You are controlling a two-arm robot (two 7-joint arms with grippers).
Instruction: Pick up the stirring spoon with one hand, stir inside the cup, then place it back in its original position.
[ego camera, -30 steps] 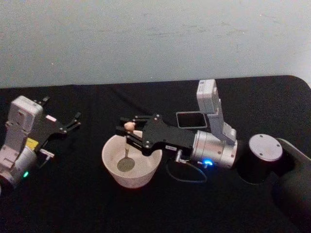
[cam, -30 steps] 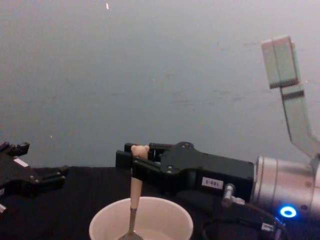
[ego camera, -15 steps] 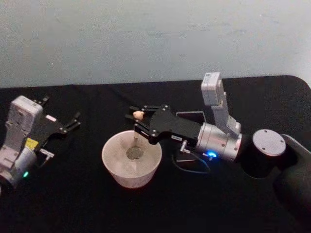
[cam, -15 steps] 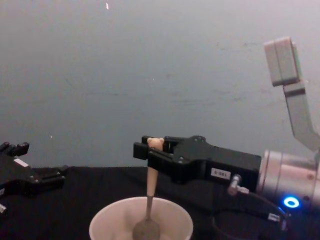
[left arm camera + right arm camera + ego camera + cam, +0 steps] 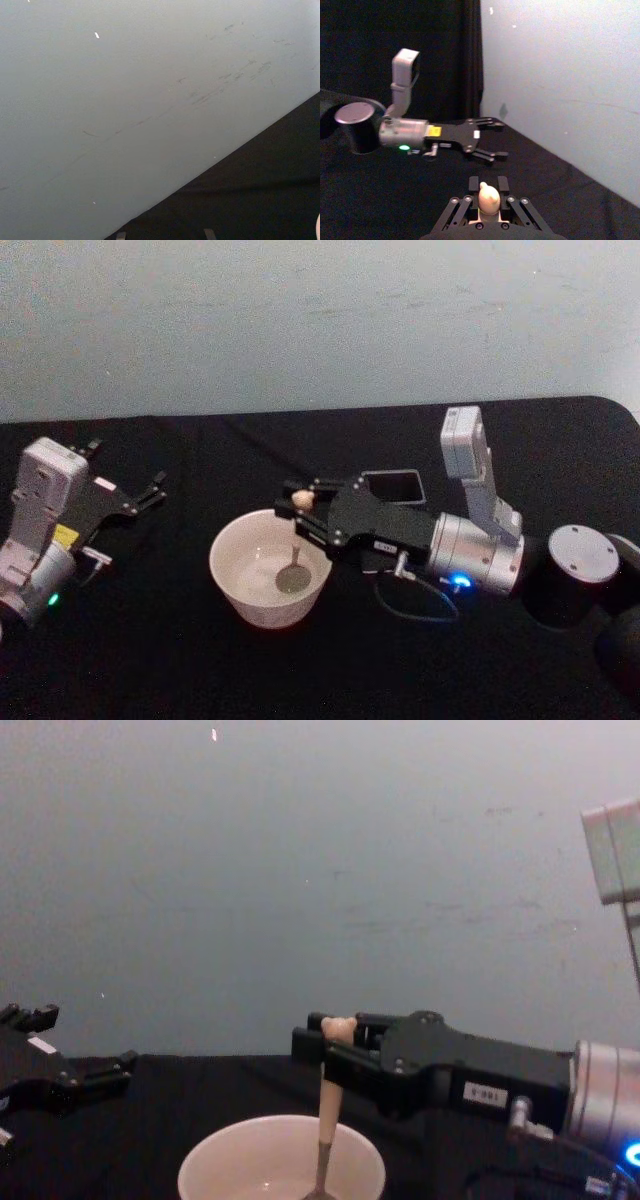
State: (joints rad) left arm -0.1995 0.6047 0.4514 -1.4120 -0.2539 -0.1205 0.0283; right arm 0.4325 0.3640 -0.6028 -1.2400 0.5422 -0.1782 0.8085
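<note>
The cream-white cup (image 5: 228, 558) stands on the black table in the head view, and its rim (image 5: 215, 1152) shows low in the chest view. The stirring spoon (image 5: 297, 540) stands nearly upright in it, its metal bowl down inside on the cup's right side. Its beige handle (image 5: 328, 1105) rises above the rim. My right gripper (image 5: 303, 508) reaches in from the right and is shut on the handle just under the bear head (image 5: 488, 198). My left gripper (image 5: 155, 490) rests open at the far left, well away from the cup.
A dark grey square holder (image 5: 392, 486) stands just behind my right gripper's body. A black cable (image 5: 415, 608) hangs in a loop from the right wrist. A pale wall bounds the table's far edge. Bare black cloth lies between the cup and the left arm.
My right gripper has carried the spoon from the cup's left side, round by its far side, to its right side. The wrist has drawn back to the right. The left arm has not moved.
</note>
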